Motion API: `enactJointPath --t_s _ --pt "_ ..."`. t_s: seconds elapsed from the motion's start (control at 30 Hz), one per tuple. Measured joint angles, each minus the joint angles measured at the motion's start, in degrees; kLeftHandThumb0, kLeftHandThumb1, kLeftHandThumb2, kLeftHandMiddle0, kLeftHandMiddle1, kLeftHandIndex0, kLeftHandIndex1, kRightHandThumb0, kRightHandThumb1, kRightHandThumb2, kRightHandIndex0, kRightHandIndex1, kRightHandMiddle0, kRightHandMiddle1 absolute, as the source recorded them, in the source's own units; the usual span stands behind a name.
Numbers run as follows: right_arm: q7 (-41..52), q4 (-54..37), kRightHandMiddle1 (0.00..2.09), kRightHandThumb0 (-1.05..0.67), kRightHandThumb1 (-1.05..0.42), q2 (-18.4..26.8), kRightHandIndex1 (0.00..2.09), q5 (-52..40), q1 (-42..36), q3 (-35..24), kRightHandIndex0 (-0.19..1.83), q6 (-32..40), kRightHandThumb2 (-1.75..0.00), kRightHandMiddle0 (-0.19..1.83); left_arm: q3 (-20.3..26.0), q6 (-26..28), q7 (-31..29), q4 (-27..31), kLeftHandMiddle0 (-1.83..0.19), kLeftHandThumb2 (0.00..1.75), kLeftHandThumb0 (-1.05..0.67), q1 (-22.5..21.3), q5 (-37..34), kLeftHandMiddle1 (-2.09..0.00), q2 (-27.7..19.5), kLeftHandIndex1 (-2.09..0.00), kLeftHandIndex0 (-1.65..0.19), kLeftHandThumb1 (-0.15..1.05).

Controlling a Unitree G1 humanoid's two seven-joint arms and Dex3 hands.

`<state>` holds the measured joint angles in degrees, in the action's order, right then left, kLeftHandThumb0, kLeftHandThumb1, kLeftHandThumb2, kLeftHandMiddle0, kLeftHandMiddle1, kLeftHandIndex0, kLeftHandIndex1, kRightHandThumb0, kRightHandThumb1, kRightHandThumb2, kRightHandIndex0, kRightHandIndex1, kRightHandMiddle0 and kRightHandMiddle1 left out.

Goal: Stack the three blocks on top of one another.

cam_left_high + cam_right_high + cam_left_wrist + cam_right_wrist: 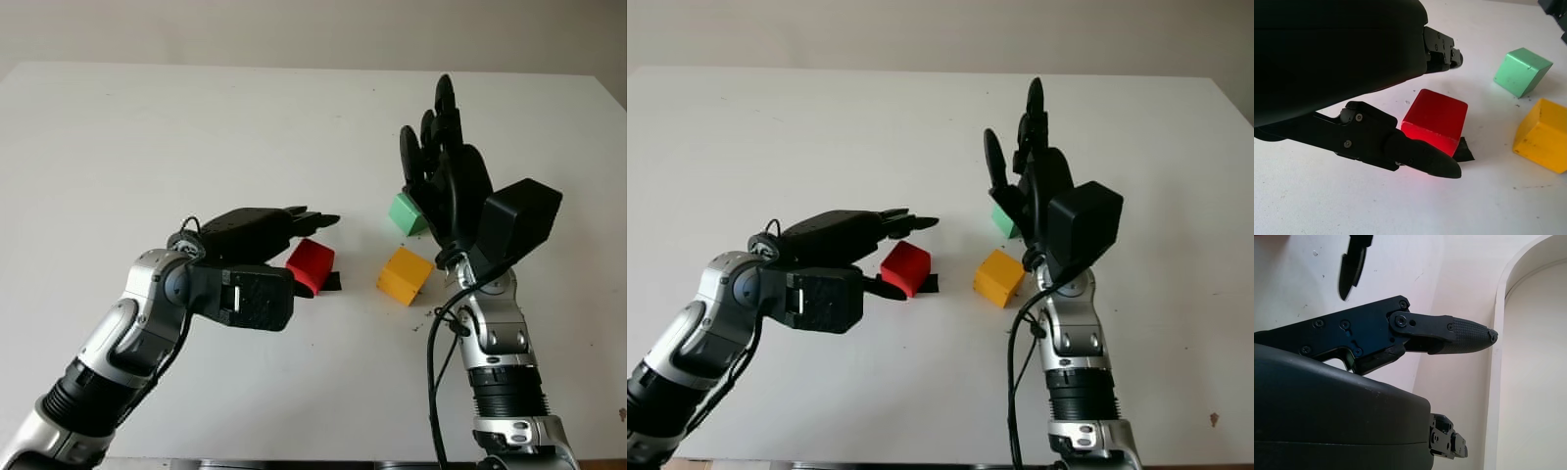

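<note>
Red block (1435, 121) glossy, tilted.

Raised black right robot hand (446, 166) occludes part of the small green plastic cube (405, 212). Yellow plastic cube (1543, 134) cut by wrist frame edge.

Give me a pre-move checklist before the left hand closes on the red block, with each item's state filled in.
1. Left hand around the red block, fingers on either side: ok.
2. Left hand already gripping the red block: not ok, fingers not closed on it.
3. Red block flat on the table: cannot tell; a small black piece lies at its base.
4. Yellow block and green block apart from the red one: ok.
5. Right hand out of the way: ok, raised and open, though it stands before part of the green block.
</note>
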<state>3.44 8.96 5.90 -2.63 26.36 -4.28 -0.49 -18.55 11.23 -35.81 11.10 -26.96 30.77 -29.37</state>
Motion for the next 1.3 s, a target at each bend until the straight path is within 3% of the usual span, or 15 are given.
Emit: enactJointPath --t_s 0.2,0.3,0.33,0.47,0.67,0.93,1.07,1.3 --pt "0.27 -0.01 0.0 -0.69 -1.05 0.07 0.0 -0.09 0.0 -0.23 -0.19 0.01 -0.49 -0.19 4.04 4.85 -2.29 4.29 0.17 0.05 -0.69 0.34 -4.31 -0.03 -0.26 -0.03 0.16 0.98" --pt "0.92 -0.02 0.0 -0.69 -1.05 0.25 0.0 -0.8 0.0 -0.75 -0.19 0.01 -0.48 -0.19 9.68 4.64 -1.71 4.94 0.19 0.21 -0.77 1.19 -10.98 0.0 -0.1 -0.03 0.18 1.04" --pt "1.09 -0.02 0.0 -0.7 -1.05 0.32 0.0 -1.13 0.01 -1.11 -0.19 0.01 -0.48 -0.19 11.95 4.44 -0.62 4.92 0.19 0.38 -0.79 1.49 -13.3 0.0 0.19 -0.02 0.19 1.04" --pt "1.67 0.14 0.0 -0.7 -1.05 1.3 0.0 -1.41 0.29 -2.0 -0.19 -0.09 -0.48 -0.19 20.42 3.5 8.33 2.48 0.17 0.62 -0.73 1.69 -19.95 -0.04 3.88 -0.04 0.17 1.05" --pt "4.19 0.16 0.0 -0.72 -1.05 4.17 0.0 -2.47 1.91 -3.06 -0.19 0.23 -0.47 -0.19 28.38 -1.63 23.46 -4.97 0.19 0.63 -0.74 1.75 -25.61 -0.02 10.65 -0.01 0.19 1.05" --pt "11.27 3.66 0.05 -0.72 -1.05 14.52 0.03 -0.44 4.61 -3.81 -0.17 -0.94 -0.47 -0.13 32.86 -5.47 28.01 -10.26 0.19 0.63 -0.74 3.76 -32.43 -0.01 12.78 0.0 0.19 1.05" --pt "12.72 7.41 0.07 -0.82 -1.05 20.9 0.07 5.15 6.98 -2.56 -0.1 -3.42 -0.45 -0.07 33.63 -6.8 29.99 -11.69 0.19 0.64 -0.73 4.64 -33.76 -0.02 13.34 0.0 0.19 1.05" --pt "19.58 13.74 0.08 -0.83 -1.04 29.23 0.08 8.74 11.27 -1.03 -0.03 -9.17 -0.11 -0.01 34.51 -8.57 31.18 -13.97 0.19 0.63 -0.72 6.02 -35.02 0.0 13.48 0.0 0.19 1.05"
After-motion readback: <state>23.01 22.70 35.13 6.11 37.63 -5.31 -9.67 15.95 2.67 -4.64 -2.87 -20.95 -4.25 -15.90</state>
